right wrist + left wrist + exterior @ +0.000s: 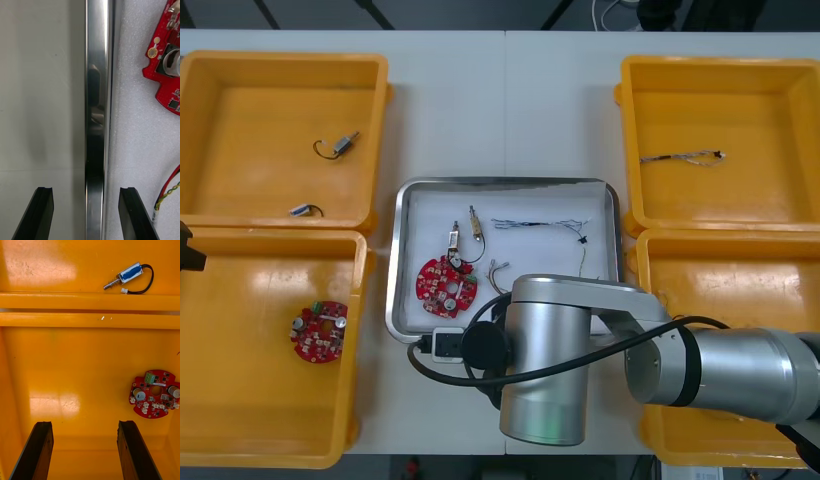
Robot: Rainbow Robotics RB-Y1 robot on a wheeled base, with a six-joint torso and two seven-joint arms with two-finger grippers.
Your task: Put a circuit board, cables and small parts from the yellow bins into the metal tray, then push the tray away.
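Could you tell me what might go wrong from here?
The open right gripper straddles the metal tray rim; its inner finger could snag the red and yellow cable or nudge the circuit board.
A skewed push might swing the tray into a yellow bin.
The left gripper idles over a left bin.

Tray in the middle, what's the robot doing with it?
The metal tray already holds a red circuit board, a blue and white cable and small metal parts. The right gripper is at the tray's near rim, with its open fingers one on each side of it, so pushing the tray away probably comes next. The left gripper hangs open over the near left yellow bin, where another circuit board lies.
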